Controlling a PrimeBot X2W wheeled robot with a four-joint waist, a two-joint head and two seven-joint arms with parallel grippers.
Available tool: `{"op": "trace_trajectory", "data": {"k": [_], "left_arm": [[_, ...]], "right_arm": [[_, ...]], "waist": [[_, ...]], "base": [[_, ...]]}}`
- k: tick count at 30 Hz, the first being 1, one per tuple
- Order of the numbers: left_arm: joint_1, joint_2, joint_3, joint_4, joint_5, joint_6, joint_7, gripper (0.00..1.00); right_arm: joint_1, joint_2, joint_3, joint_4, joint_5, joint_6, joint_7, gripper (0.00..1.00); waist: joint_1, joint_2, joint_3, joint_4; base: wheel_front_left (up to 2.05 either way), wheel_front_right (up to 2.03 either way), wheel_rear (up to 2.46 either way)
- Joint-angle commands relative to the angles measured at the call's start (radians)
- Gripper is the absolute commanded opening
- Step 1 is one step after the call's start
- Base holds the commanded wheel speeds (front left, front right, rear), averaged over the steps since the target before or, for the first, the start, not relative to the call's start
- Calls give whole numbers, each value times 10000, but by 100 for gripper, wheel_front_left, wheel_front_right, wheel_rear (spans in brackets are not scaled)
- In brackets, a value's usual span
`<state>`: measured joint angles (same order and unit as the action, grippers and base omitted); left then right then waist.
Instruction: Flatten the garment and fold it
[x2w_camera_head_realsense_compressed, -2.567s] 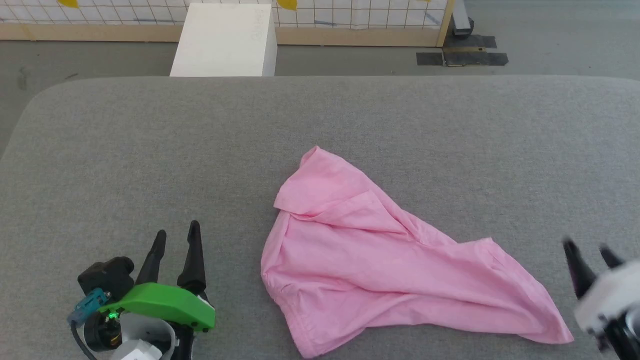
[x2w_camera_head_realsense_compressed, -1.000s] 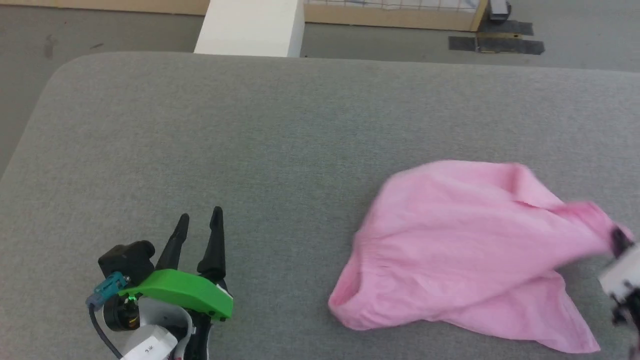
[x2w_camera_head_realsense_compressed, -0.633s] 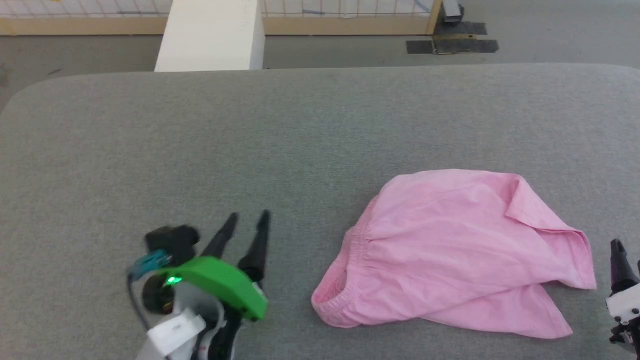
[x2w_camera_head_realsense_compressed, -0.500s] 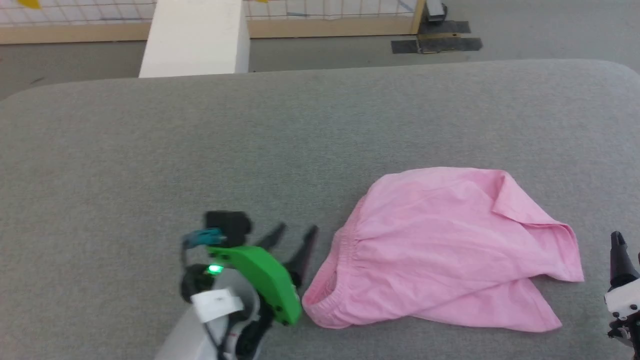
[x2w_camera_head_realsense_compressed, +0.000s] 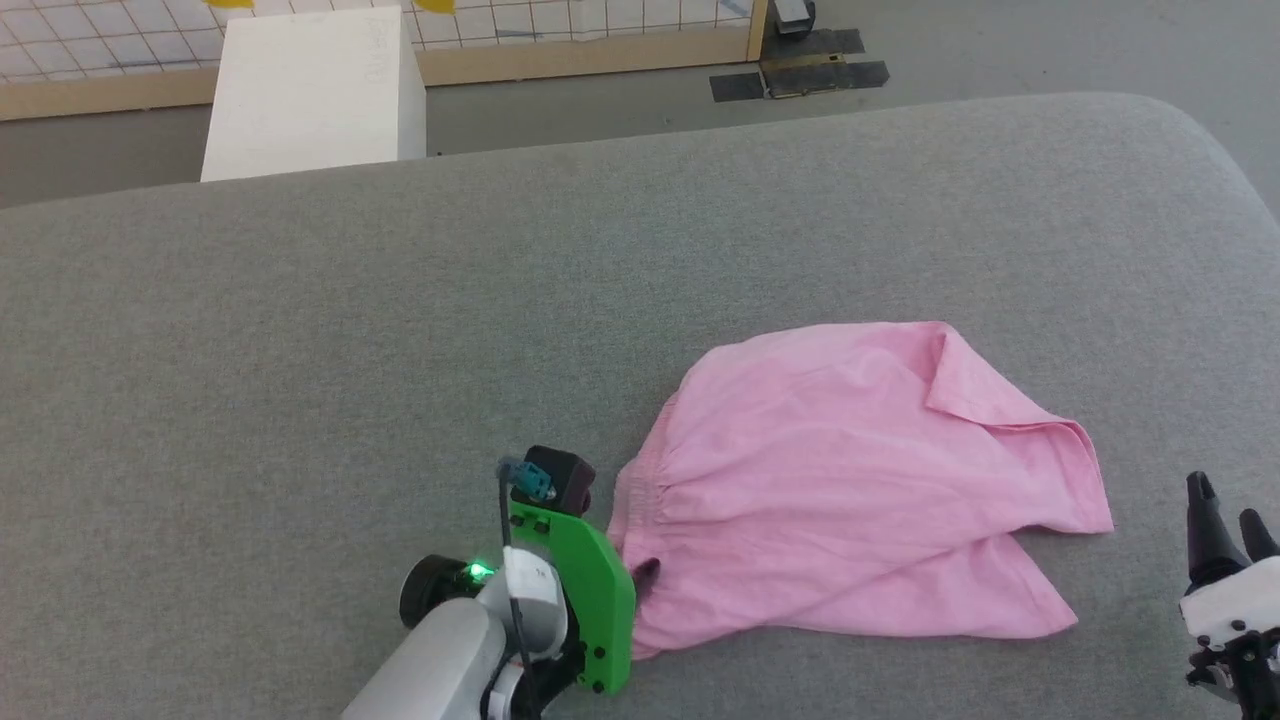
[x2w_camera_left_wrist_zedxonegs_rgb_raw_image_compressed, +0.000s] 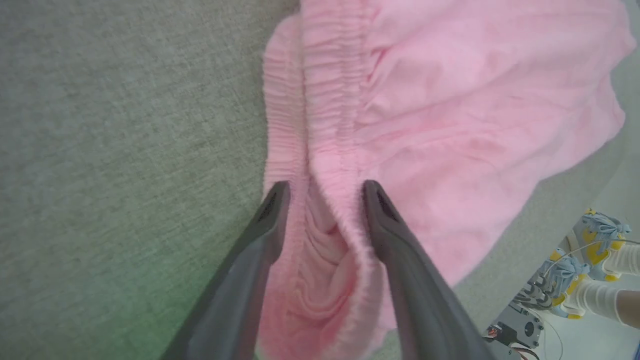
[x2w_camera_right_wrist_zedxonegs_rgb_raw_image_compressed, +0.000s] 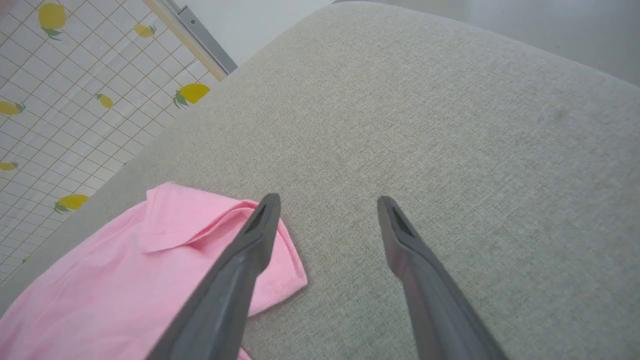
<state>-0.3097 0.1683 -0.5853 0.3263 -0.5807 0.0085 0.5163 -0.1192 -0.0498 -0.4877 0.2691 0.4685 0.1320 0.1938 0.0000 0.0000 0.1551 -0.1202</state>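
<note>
The garment (x2w_camera_head_realsense_compressed: 850, 480), plain light-pink thin cloth, lies rumpled and partly doubled over on the grey fabric surface (x2w_camera_head_realsense_compressed: 300, 350); its gathered hem (x2w_camera_head_realsense_compressed: 650, 480) sits at the left end in the head view, gaping slightly; a corner flap (x2w_camera_head_realsense_compressed: 985, 390) lies folded back on the right.

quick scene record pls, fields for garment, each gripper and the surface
garment: pink, rumpled, one corner flipped over, not yet folded
surface: grey cloth-covered top under it
left gripper: open, fingers astride the gathered hem
right gripper: open, beside the garment's right edge, apart from it
</note>
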Motion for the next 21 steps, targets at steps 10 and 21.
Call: {"op": "trace_trajectory", "data": {"k": [10,21], "left_arm": [[111,154,3111,-1892,-1804,512,-2249,0],[3484,904,3696,-2663,-2331,1874,-1115,31]], "right_arm": [[162,-5,352,-115,61,-13,-68,100],[67,-5,645,-84,61,-13,61,100]], "waist": [[0,0,-232,798],[0,0,-303,1670]], "base": [[0,0,0],[0,0,0]]}}
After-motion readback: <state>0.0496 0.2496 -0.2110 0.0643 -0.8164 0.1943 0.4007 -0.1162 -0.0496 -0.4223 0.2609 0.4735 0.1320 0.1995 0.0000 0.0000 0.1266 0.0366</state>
